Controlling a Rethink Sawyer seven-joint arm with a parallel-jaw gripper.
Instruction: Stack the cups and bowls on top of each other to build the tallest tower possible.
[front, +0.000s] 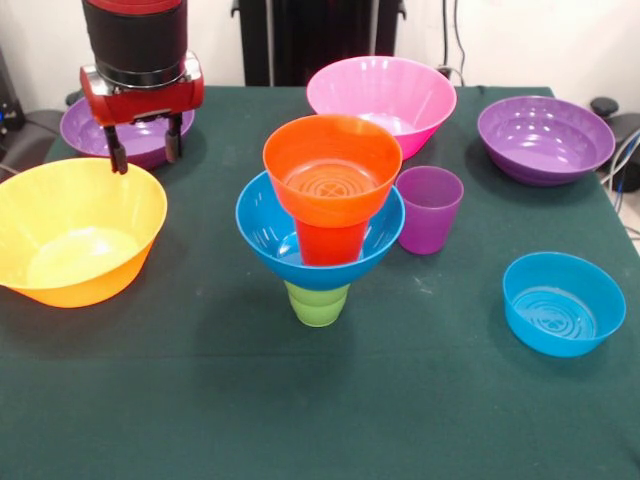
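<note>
The tower stands mid-table: a green cup (318, 302) at the base, a medium blue bowl (262, 225) on it, an orange cup (331, 243) in that bowl, and a small orange bowl (332, 167) on top. A purple cup (429, 208) stands just right of the tower. My gripper (146, 148) hangs at the far left, open and empty, above the far rim of the large yellow-orange bowl (75, 232) and in front of a purple bowl (85, 128).
A large pink bowl (381, 97) sits behind the tower. A second wide purple bowl (545, 138) is at the far right. A small shallow blue bowl (563, 303) lies at the near right. Green cloth covers the table (300, 410).
</note>
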